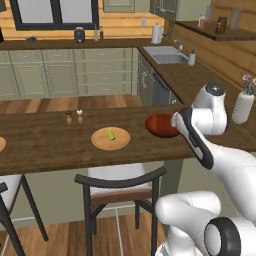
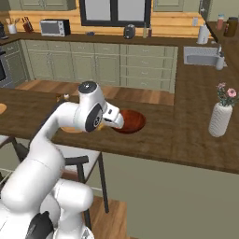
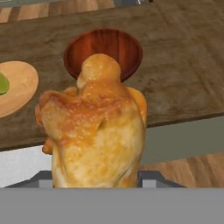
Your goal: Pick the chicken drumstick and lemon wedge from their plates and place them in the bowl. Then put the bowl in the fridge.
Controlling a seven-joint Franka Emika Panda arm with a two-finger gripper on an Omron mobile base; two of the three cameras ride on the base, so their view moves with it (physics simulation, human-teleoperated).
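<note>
I've got the chicken drumstick (image 3: 96, 131) pinched in my fingers. The bowl (image 3: 103, 51) sits at twelve o'clock on the counter (image 3: 183, 65), lemon wedge (image 1: 110, 134) on its plate (image 1: 110, 138).

I'm seeing a glossy, lumpy golden-brown skin on the chicken drumstick (image 3: 94, 135). The bowl (image 3: 103, 50) looks like polished reddish wood with fine grain. The plate (image 1: 110, 138) is pale matt wood. The tabletop (image 1: 45, 145) is dark, grainy, matt wood. The vase (image 2: 220, 119) looks textured white ceramic.

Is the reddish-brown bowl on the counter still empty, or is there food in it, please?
Empty: the hand view shows the bowl's bare inside, while the chicken drumstick sits in the gripper.
</note>
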